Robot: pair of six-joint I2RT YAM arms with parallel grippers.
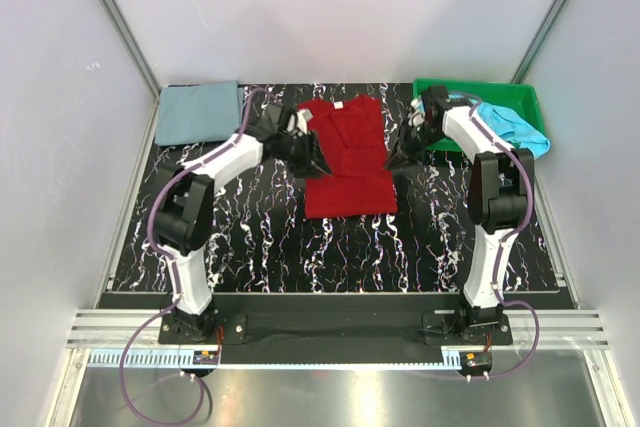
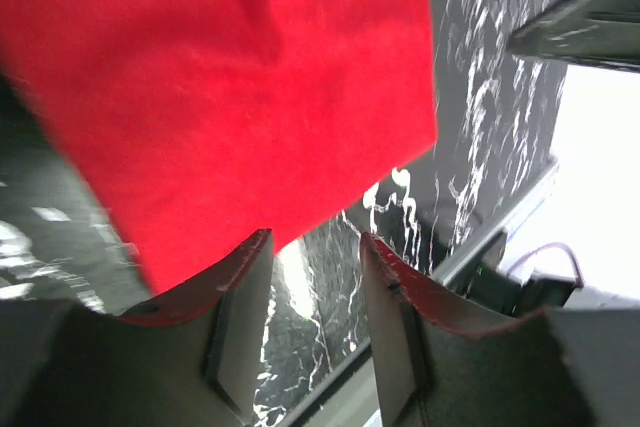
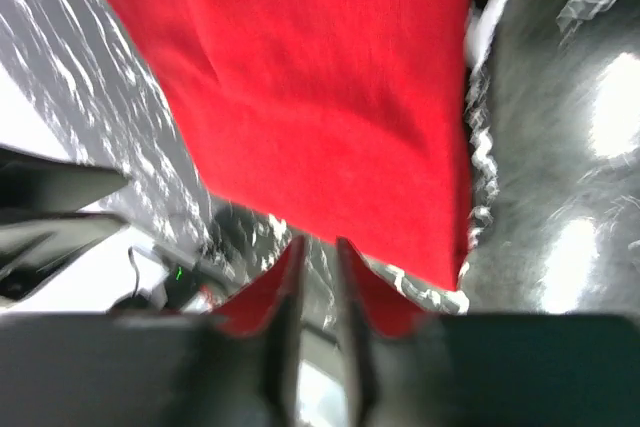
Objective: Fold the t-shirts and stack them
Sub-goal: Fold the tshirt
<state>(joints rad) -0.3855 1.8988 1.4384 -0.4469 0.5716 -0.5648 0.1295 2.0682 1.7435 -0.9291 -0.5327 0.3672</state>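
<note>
The deep red t-shirt [image 1: 347, 157] lies folded lengthwise in the middle of the black marbled table [image 1: 250, 237]. It fills the upper part of the left wrist view [image 2: 230, 77] and of the right wrist view [image 3: 320, 87]. My left gripper [image 1: 318, 162] hovers at its left edge, open, with only table showing between the fingers [image 2: 315, 242]. At the shirt's right edge my right gripper [image 1: 393, 162] stands with a narrow gap and nothing in it [image 3: 318, 245]. A folded grey-blue t-shirt [image 1: 198, 112] lies at the back left. The turquoise t-shirt [image 1: 515, 127] is bunched in the tray.
A green plastic tray [image 1: 480, 95] stands at the back right corner, just behind the right arm. White walls with metal posts close in the table on three sides. The table's near edge runs along a black rail by the arm bases.
</note>
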